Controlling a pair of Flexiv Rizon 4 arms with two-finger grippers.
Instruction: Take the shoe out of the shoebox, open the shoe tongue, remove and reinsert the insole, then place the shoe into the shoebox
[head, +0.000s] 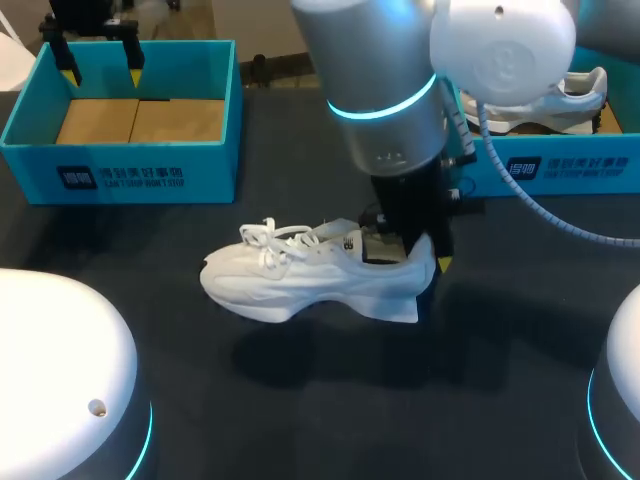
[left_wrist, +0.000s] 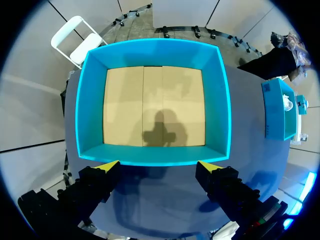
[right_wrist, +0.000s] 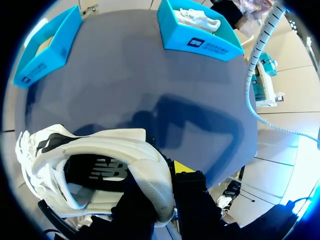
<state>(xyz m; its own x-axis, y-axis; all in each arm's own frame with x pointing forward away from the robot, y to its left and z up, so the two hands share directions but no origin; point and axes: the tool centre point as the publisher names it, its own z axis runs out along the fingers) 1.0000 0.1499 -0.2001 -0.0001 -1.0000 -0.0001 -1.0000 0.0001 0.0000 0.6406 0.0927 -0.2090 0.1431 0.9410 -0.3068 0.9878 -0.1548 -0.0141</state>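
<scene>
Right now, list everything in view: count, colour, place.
shoe: 1, white, over mid-table, toe toward the left box, heel in the right claw
left box: 1, teal with a tan floor, far left of the table, nothing in it
right box: 1, teal, far right of the table
second shoe: 1, white, inside the right box
table: 1, dark, under everything
left claw: 1, black with yellow tips, open, above the left box
right claw: 1, black with yellow tips, shut on the shoe's heel
</scene>
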